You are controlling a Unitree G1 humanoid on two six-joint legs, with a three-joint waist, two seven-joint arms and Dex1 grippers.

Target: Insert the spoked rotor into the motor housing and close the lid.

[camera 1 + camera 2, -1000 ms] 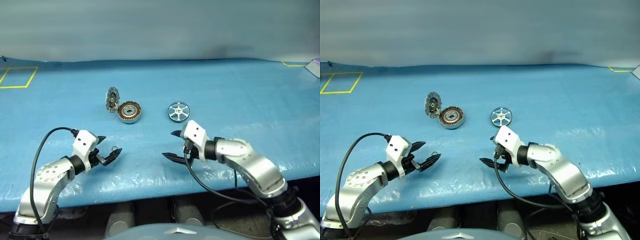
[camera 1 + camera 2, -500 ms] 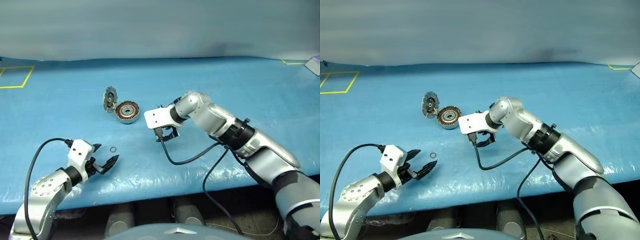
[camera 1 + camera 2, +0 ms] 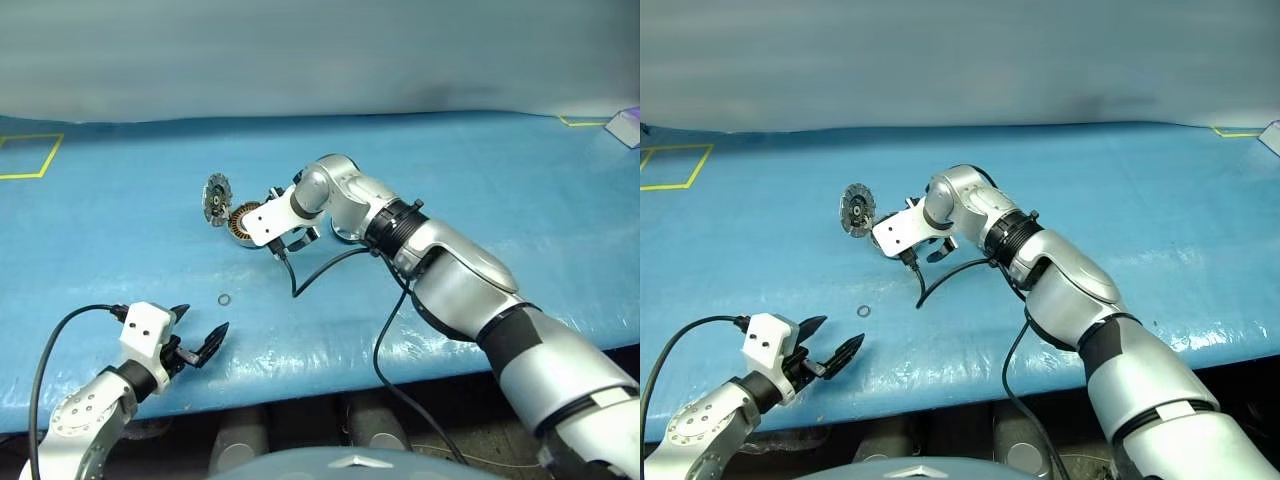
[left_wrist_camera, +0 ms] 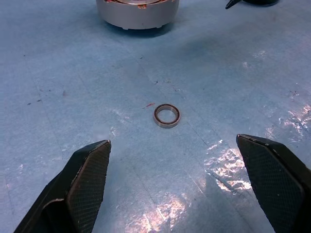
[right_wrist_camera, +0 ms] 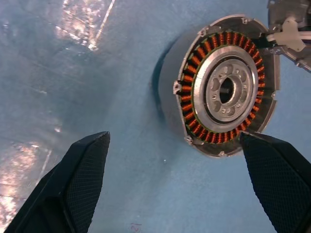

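Note:
The motor housing (image 5: 222, 92), a silver cup with copper windings, stands on the blue table beside my right gripper (image 3: 292, 240). The gripper hovers open just above and beside it, nothing between its fingers. The lid (image 3: 214, 198), a toothed grey disc, stands tilted up at the housing's left. My right arm hides the spoked rotor. Near the table's front edge my left gripper (image 3: 200, 325) is open and empty, pointing towards a small loose metal ring (image 4: 167, 115).
The blue table cover (image 3: 480, 170) stretches wide to the right and back. Yellow tape marks (image 3: 28, 155) lie at the far left. The right arm's black cable (image 3: 300, 285) droops onto the table ahead of the housing. The front edge runs just behind the left gripper.
My right arm has swung forward and to the left, from the near middle to the motor housing, covering the spoked rotor. The left gripper has drawn back towards the front edge. Both stay open.

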